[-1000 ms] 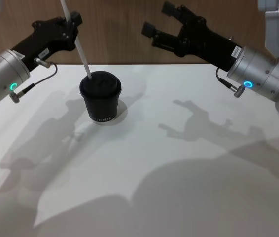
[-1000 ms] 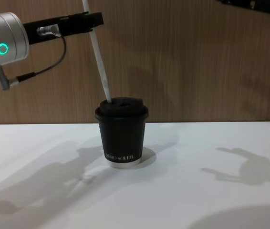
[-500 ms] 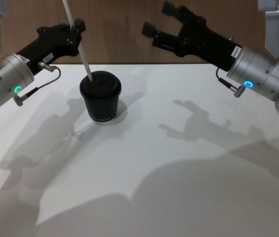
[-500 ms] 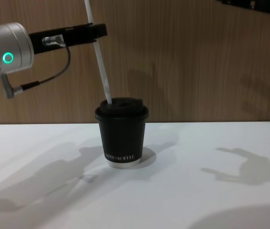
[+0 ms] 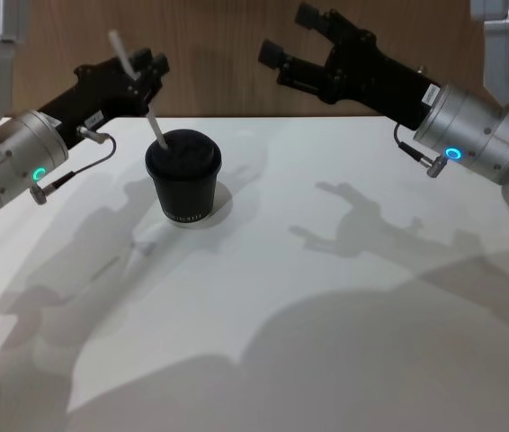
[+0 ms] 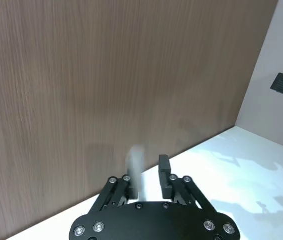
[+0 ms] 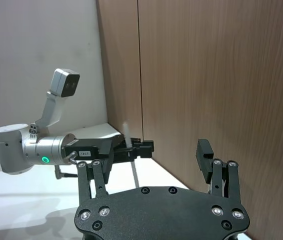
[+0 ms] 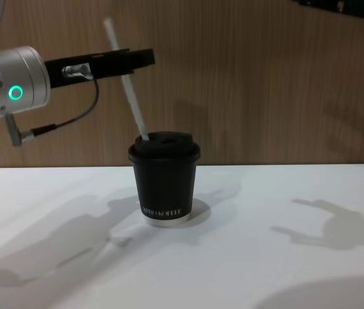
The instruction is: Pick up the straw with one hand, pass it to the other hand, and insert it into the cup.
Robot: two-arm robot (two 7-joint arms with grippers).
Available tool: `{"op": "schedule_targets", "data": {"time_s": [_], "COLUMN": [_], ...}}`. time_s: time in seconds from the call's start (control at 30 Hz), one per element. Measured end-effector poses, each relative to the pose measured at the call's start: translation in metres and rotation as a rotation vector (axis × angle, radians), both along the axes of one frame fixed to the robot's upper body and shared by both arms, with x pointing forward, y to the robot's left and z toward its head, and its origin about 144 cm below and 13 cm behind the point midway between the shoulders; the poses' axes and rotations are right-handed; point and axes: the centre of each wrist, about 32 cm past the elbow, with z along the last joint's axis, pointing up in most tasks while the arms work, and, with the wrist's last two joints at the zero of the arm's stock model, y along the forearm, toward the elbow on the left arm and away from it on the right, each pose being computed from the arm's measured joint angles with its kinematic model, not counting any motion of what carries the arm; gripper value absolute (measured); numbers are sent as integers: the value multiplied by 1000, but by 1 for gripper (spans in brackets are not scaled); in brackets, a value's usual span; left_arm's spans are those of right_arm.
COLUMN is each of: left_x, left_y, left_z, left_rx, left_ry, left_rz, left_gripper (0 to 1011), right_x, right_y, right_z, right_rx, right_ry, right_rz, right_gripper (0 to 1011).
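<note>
The black cup [image 5: 183, 184] with its black lid stands on the white table [image 5: 263, 288], left of centre; the chest view shows the cup [image 8: 164, 183] from the side. The white straw [image 5: 155, 128] leans to the left, its lower end in the lid. Higher up, the straw [image 8: 131, 103] passes between the fingers of my left gripper [image 5: 145, 72], above and left of the cup. In the left wrist view the straw [image 6: 134, 167] lies against one finger, with a gap to the other, so this gripper [image 6: 146, 167] is narrowly open. My right gripper [image 5: 288, 33] hangs open and holds nothing, high to the cup's right.
A brown wooden wall [image 8: 265, 84] rises directly behind the table. A thin black cable [image 8: 72, 116] loops under my left wrist. The right wrist view looks across at my left arm [image 7: 41, 157] and its gripper by the wall. Arm shadows lie on the table.
My left gripper has come lower and slightly toward the cup. The straw has sunk deeper through the lid, so its top end is now in view. The right arm has not moved.
</note>
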Motion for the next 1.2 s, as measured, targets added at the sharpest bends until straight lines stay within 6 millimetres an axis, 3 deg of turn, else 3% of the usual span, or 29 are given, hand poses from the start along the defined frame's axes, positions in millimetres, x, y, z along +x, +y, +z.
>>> {"op": "schedule_targets", "data": {"time_s": [0.2, 0.33, 0.8, 1.2], "left_x": [-4, -8, -38, -64], "left_y": [0, 1, 10, 17], "left_z": [-1, -1, 1, 2], "left_rx": [-6, -12, -68, -100], "left_ry": [-1, -7, -55, -79], "left_rz": [5, 6, 21, 30], "left_gripper": [440, 522, 972, 1000], "right_x": [0, 0, -2, -11], "right_y": [0, 0, 4, 6], "right_z": [0, 0, 1, -3], "right_rx": [0, 0, 5, 16], "right_ry": [0, 0, -2, 23], "right_rz": [0, 0, 9, 7], "right_gripper": [1001, 1001, 1001, 1001]}}
